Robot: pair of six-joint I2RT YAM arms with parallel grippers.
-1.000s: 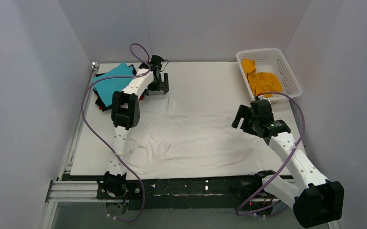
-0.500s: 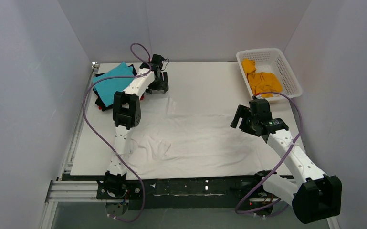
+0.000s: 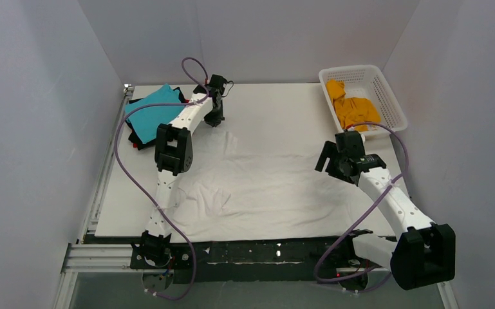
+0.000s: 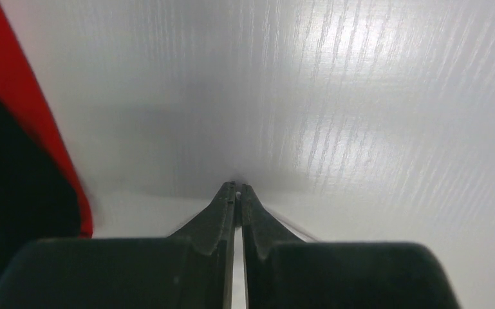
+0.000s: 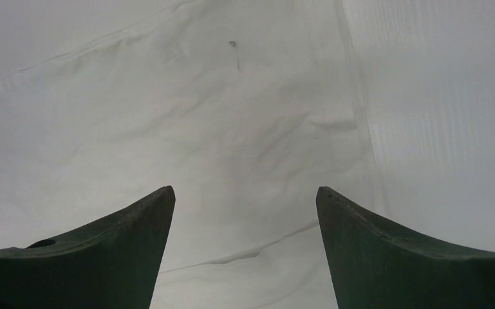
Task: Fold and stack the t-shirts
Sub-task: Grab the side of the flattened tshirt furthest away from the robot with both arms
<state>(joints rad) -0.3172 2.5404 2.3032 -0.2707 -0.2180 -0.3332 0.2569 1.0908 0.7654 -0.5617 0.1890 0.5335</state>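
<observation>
A large white t-shirt (image 3: 264, 187) lies spread and wrinkled across the table. My left gripper (image 3: 217, 120) is down at the shirt's far left corner. In the left wrist view its jaws (image 4: 238, 188) are shut, with a sliver of white cloth between the tips and the cloth's edge running off beside them. My right gripper (image 3: 325, 162) hovers open over the shirt's right side, with only wrinkled white cloth (image 5: 232, 129) below its spread fingers (image 5: 244, 193). A teal t-shirt (image 3: 151, 116) lies on black (image 3: 138, 138) and red (image 4: 38, 129) ones at the far left.
A white lattice basket (image 3: 386, 96) at the far right corner holds an orange t-shirt (image 3: 354, 109). White walls close in the table on three sides. The arms' bases and a metal rail (image 3: 103, 257) run along the near edge.
My left gripper has gone from wide open to shut at the shirt's far left corner. The right arm has shifted slightly to the right, still open.
</observation>
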